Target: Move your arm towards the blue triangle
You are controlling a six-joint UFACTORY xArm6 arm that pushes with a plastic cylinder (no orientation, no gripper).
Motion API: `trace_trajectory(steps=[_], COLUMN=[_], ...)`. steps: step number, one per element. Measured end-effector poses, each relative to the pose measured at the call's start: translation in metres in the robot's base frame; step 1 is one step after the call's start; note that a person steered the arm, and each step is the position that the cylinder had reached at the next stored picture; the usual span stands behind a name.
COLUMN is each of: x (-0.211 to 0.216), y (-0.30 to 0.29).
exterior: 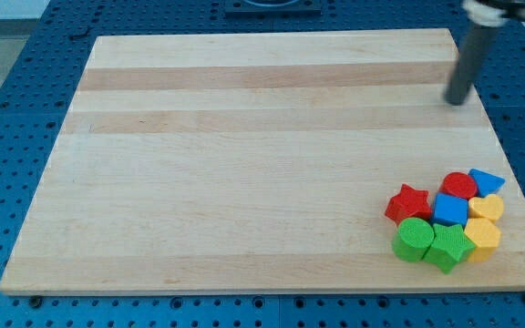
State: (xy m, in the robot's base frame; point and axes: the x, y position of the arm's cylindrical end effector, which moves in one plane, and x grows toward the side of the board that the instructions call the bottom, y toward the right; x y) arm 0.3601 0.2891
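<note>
1. Eight blocks are huddling at the board's (244, 182) bottom-right corner; the blue triangle (486, 179) is sitting on the cluster's upper right edge, touching its neighbours.
2. It is probably light, stiff and slippery; pushing its free top side suits.
3. My tip (458, 100), clawless, is hovering well apart, near the top-right corner.

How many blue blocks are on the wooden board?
2. The blue triangle is at the cluster's upper right corner; the blue cube sits in the cluster's middle, left of the yellow heart. None seems hidden.
</note>
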Motion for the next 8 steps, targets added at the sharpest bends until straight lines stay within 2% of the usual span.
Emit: trace_trajectory(steps=[1, 2, 3, 4, 8], x=[0.023, 0.032, 0.081, 0.106, 0.132], y=[0.056, 0.056, 0.056, 0.056, 0.056])
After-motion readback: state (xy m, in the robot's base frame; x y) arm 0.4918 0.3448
